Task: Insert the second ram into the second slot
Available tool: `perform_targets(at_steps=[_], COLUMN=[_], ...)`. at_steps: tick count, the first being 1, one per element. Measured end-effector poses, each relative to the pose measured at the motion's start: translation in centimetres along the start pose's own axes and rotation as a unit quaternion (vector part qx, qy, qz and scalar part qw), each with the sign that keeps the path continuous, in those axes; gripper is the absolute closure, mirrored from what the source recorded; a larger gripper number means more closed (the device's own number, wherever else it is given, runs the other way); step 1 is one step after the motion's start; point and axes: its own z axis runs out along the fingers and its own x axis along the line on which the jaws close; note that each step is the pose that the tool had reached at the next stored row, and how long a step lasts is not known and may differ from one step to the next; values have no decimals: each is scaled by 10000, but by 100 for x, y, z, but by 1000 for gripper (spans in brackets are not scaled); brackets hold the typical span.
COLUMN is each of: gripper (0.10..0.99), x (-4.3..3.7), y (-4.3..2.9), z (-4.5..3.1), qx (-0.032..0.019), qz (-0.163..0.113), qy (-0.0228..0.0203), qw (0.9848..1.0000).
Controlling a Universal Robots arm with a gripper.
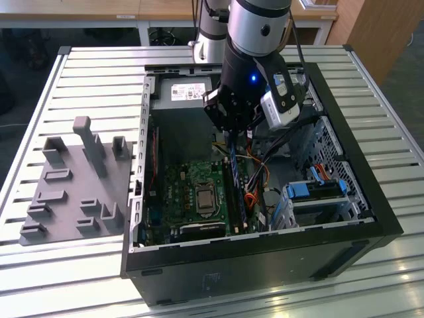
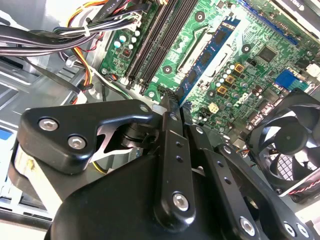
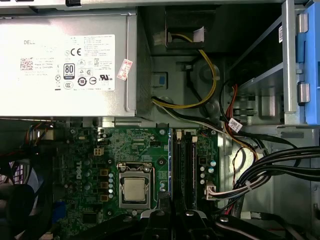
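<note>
The second ram is a thin blue stick with dark chips. It stands on edge over the motherboard's memory slots, on the side nearest the CPU socket. My gripper is shut on one end of it. In the first wrist view the ram shows as a narrow blue line beside the black slots, running up from the gripper. In the exterior view the gripper reaches down into the open computer case, and the ram runs along the board below it.
The silver power supply sits beyond the board. Bundled cables crowd one side of the slots, and a black fan sits past the CPU side. Light-blue drive-bay clips are at the exterior view's right, a grey fixture plate at its left.
</note>
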Motion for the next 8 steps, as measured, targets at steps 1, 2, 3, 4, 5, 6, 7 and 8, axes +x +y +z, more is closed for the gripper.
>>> perform_targets(at_steps=[1,2,3,4,5,6,7,8], gripper=[949,949,949,949,949,949,949,949], x=[0,0,0,0,-1,-1,-1,-1], y=[0,0,0,0,0,0,-1,-1], z=[2,4,6,9,12,14,16,19], qx=[0,0,0,0,-1,0,0,0], qz=[0,1,1,0,0,0,0,0], qy=[2,3,4,4,3,3,4,4], qw=[10000,10000,10000,10000,10000,10000,10000,10000])
